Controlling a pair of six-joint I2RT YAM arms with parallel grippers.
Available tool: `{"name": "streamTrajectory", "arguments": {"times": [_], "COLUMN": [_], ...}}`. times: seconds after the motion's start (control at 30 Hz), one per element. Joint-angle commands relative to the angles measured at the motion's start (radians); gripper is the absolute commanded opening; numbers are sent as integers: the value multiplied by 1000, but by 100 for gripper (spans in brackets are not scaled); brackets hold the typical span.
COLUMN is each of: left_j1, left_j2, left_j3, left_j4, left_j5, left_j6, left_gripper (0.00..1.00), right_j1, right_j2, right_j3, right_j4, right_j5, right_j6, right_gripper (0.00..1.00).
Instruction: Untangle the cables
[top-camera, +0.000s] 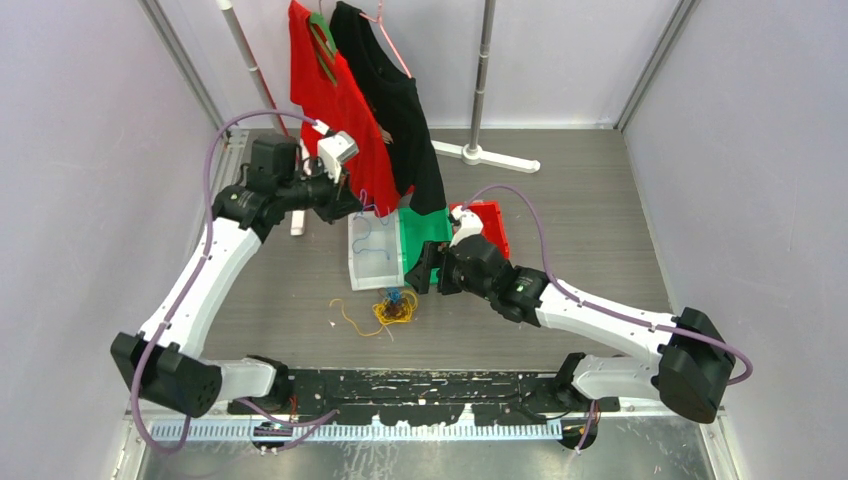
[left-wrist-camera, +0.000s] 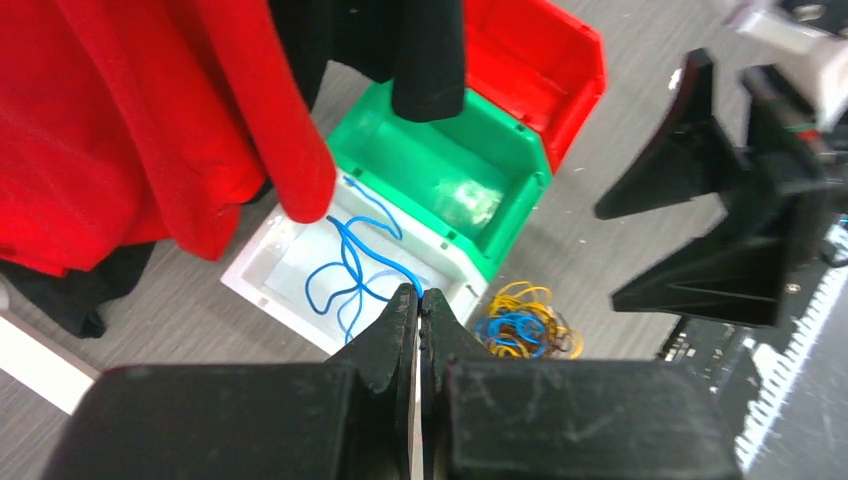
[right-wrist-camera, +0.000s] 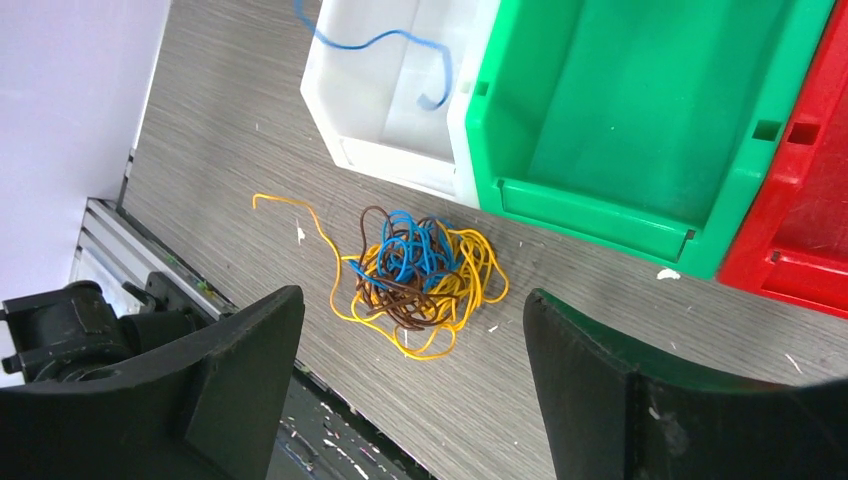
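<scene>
A grey table (top-camera: 600, 230) is carrying everything, and a red shirt (top-camera: 335, 100) and a black shirt (top-camera: 400, 110) are hanging over the far sides of the white and green bins, respectively. The green bin (right-wrist-camera: 600, 200) is touching the white bin's right wall, with a red bin (right-wrist-camera: 800, 250) sitting just beyond it. The left gripper (left-wrist-camera: 418, 300) is hovering above the white bin, clenched on the end of a blue cable (left-wrist-camera: 350, 260) whose loops are trailing down into that bin. The right gripper (top-camera: 420, 268) is hanging to the near right of the white bin, jaws spread wide and grasping nothing. The cables (right-wrist-camera: 420, 275), a yellow, brown and blue tangle, are lying on the table just in front of the white bin, one yellow strand straying out leftward
</scene>
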Motion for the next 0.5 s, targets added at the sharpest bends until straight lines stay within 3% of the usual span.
{"name": "streamTrajectory", "arguments": {"times": [0.0,0.17,0.47], "left_j1": [-3,-3,-45], "left_j2": [52,100,171], "left_j3": [-8,3,-64], "left_j4": [144,147,-36], "left_j5": [-76,-90,-160], "left_j6": [67,97,152], "left_gripper": [0,0,0], "right_j1": [-5,-6,-12], "right_j2": [-33,-40,-36], "right_j3": [-8,-18,15], "right_j4": [75,80,53], "right_j5": [8,5,-10], "right_j6": [24,31,30], "right_gripper": [85,84,84]}}
